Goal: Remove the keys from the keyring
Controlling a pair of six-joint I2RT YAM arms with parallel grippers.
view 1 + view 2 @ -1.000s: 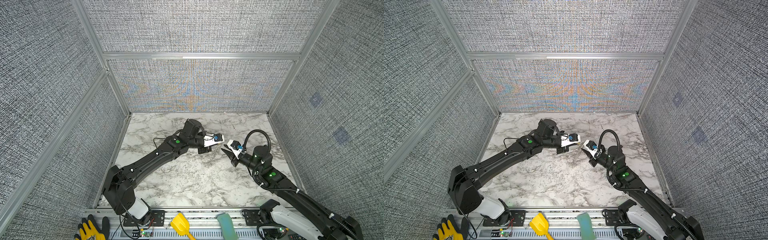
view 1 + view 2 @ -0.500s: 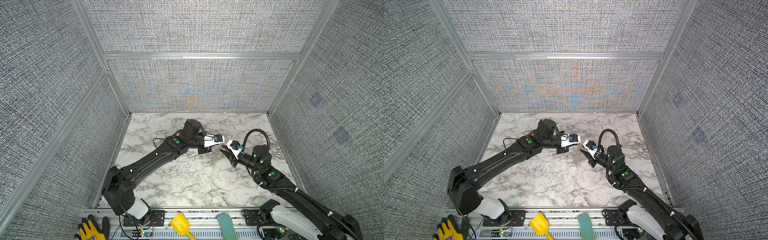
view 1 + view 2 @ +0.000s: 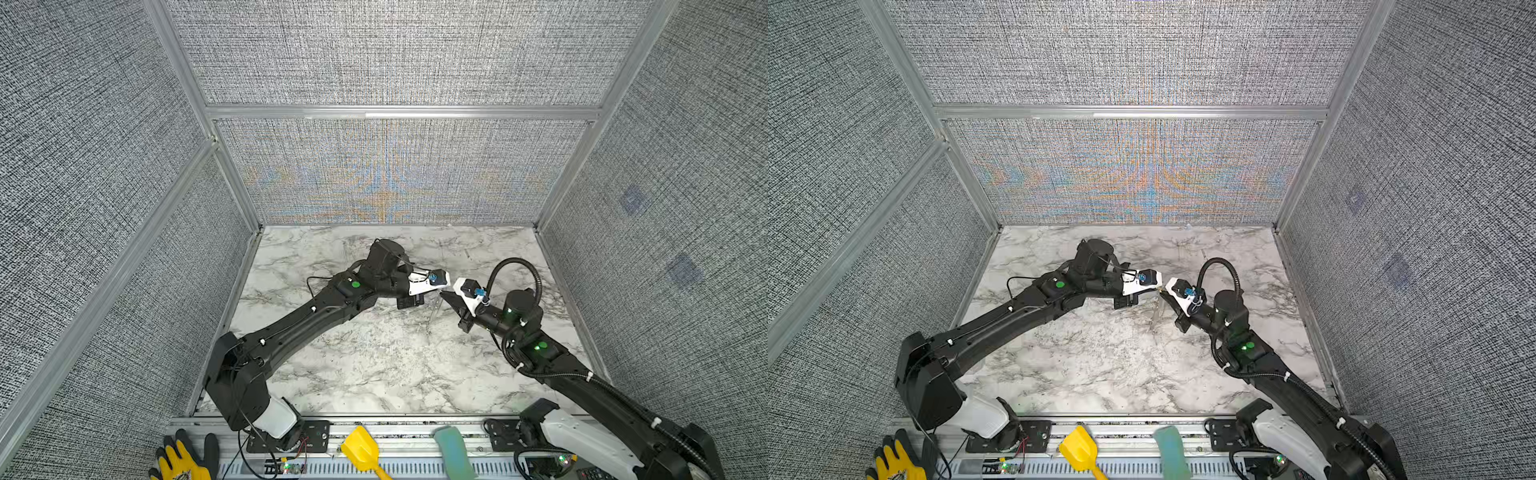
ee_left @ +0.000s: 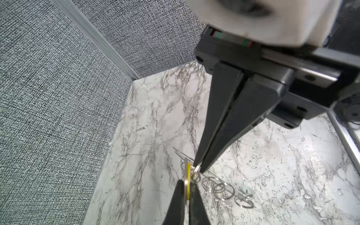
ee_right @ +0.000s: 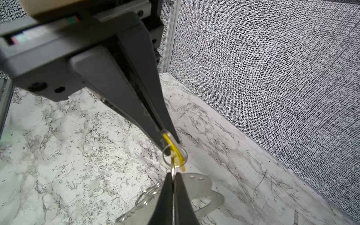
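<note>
Above the middle of the marble table, my left gripper (image 4: 187, 182) (image 3: 435, 291) is shut on the yellow tag (image 4: 188, 175) (image 5: 171, 144) of one of the keys. My right gripper (image 5: 172, 174) (image 3: 443, 293) meets it tip to tip. It is shut on a small wire ring (image 5: 172, 168) threaded through that tag. From there hangs a chain of rings (image 4: 218, 187) (image 5: 148, 193) with the keyring (image 5: 202, 187), a flat grey plate with a cut-out. In both top views it shows as a thin sliver (image 3: 434, 311) (image 3: 1154, 316). A pale teal tag (image 4: 245, 190) hangs at the chain's far end.
Fabric walls close in the table (image 3: 374, 365) on three sides. On the front rail lie a yellow scoop (image 3: 361, 451), a teal block (image 3: 453, 451) and a yellow-and-black glove (image 3: 183, 461).
My right gripper has moved in a little toward the left one and has shut on the small ring. The left arm has kept its grip and place.
</note>
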